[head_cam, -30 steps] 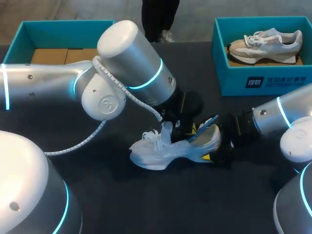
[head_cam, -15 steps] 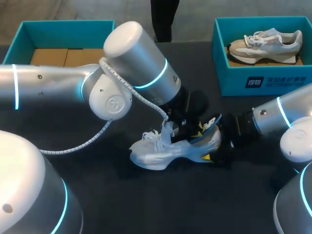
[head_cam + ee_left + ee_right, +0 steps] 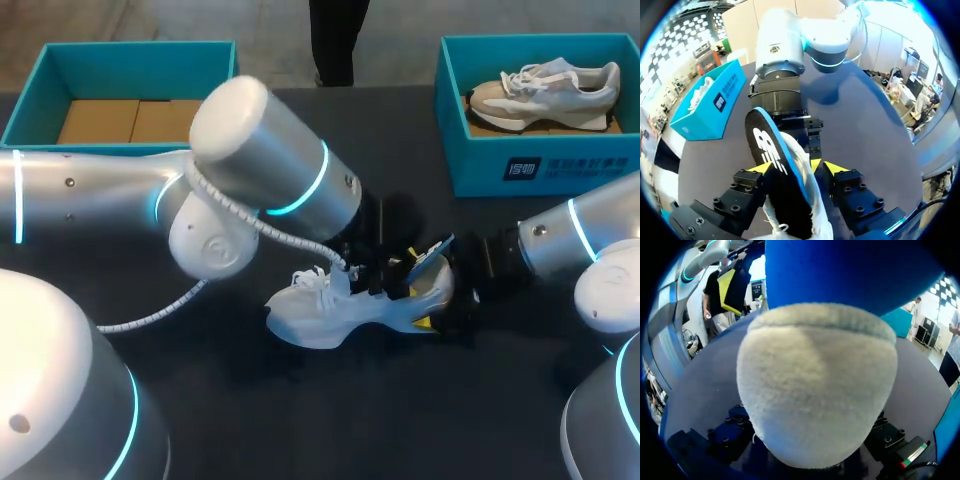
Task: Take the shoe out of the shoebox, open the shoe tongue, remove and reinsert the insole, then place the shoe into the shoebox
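A white shoe (image 3: 335, 312) lies on the dark table, toe to the left. Its black insole with a blue edge (image 3: 428, 260) sticks up out of the heel opening. My left gripper (image 3: 398, 272) hangs over the shoe's opening. In the left wrist view the insole (image 3: 771, 150) stands between the spread fingers of this gripper (image 3: 797, 167), which is open. My right gripper (image 3: 440, 297) is at the heel from the right. In the right wrist view the pale heel (image 3: 815, 385) fills the space between its fingers (image 3: 727, 432); the tips are hidden.
A teal shoebox (image 3: 520, 165) with another pale shoe (image 3: 545, 88) stands at the back right. A second teal box (image 3: 30, 95) with cardboard inside stands at the back left. My left arm (image 3: 260, 165) spans the table's middle.
My left gripper's fingers have spread apart and let go of the insole, which stays sticking up from the heel. The left arm shifted slightly. The right arm has not moved.
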`<state>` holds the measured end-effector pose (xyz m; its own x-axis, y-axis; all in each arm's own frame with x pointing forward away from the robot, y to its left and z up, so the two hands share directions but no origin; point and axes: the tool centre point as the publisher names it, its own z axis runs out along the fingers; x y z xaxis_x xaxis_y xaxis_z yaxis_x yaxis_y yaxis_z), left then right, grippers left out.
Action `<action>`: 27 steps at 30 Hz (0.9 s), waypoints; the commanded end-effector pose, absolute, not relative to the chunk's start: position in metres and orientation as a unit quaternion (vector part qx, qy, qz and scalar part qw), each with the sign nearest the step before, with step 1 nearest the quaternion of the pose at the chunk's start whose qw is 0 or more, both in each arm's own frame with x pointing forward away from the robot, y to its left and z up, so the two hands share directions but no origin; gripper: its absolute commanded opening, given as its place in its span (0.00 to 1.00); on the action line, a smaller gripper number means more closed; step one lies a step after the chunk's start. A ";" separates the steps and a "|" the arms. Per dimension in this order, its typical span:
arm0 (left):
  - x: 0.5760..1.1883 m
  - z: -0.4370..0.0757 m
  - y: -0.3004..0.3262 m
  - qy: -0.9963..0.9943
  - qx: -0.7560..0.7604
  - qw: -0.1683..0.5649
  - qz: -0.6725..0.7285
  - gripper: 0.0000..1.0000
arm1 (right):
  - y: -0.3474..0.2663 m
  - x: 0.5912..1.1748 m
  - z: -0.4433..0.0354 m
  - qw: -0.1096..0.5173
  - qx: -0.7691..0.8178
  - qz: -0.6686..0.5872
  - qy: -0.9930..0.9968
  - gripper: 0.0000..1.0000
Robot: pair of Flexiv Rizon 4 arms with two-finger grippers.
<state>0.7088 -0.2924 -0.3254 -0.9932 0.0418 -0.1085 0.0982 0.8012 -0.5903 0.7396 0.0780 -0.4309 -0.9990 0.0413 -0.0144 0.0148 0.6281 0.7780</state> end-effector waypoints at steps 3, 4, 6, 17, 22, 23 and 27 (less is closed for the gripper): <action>0.700 -0.330 -0.285 0.945 0.017 0.085 -0.316 0.51 | 0.081 0.740 -0.439 0.016 0.016 0.429 0.903 0.00; 0.700 -0.331 -0.285 0.945 0.013 0.092 -0.314 0.52 | 0.081 0.740 -0.439 0.016 0.016 0.429 0.903 0.00; 0.701 -0.332 -0.285 0.941 0.007 0.106 -0.320 0.48 | 0.081 0.740 -0.439 0.016 0.016 0.429 0.903 0.00; 0.710 -0.329 -0.283 0.938 -0.042 0.130 -0.319 0.45 | 0.081 0.740 -0.439 0.016 0.016 0.429 0.903 0.00; 0.712 -0.327 -0.283 0.935 -0.069 0.147 -0.315 0.45 | 0.081 0.740 -0.439 0.016 0.016 0.429 0.903 0.00; 0.713 -0.326 -0.283 0.934 -0.077 0.149 -0.314 0.45 | 0.081 0.740 -0.439 0.016 0.016 0.429 0.903 0.00; 0.712 -0.326 -0.281 0.930 -0.100 0.151 -0.319 0.45 | 0.081 0.740 -0.439 0.016 0.016 0.429 0.903 0.00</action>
